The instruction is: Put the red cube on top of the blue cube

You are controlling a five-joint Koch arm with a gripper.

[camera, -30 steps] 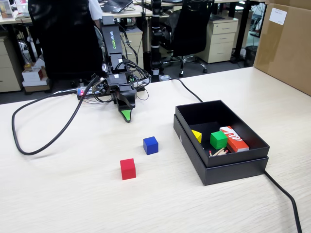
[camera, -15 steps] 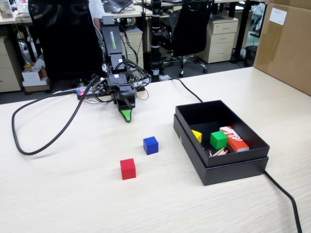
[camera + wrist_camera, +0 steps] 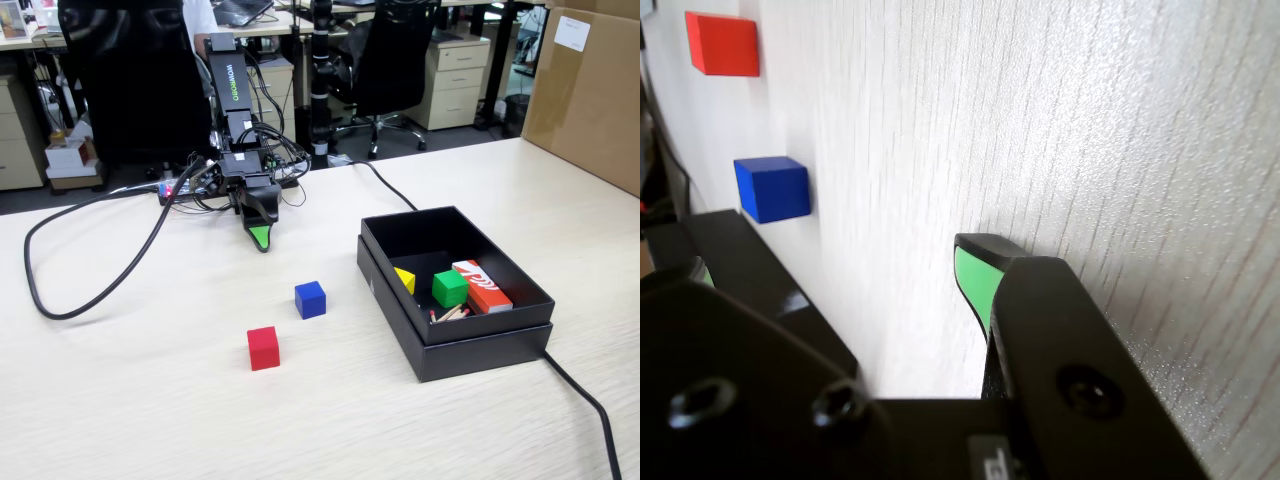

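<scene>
The red cube (image 3: 263,348) sits on the light wooden table, towards the front. The blue cube (image 3: 310,299) sits a little behind it and to its right, apart from it. My gripper (image 3: 260,237) hangs low over the table behind both cubes, its green-padded tip close to the surface. In the wrist view the gripper (image 3: 835,265) is open and empty, with one green pad on the right and the other jaw at the left edge. The blue cube (image 3: 772,188) and the red cube (image 3: 723,44) lie ahead at upper left.
An open black box (image 3: 470,350) stands to the right of the cubes and holds a yellow cube (image 3: 404,280), a green cube (image 3: 449,288), a red-orange and white box (image 3: 482,286) and small sticks. A black cable (image 3: 100,290) loops at the left. A cardboard box (image 3: 590,90) stands at the far right.
</scene>
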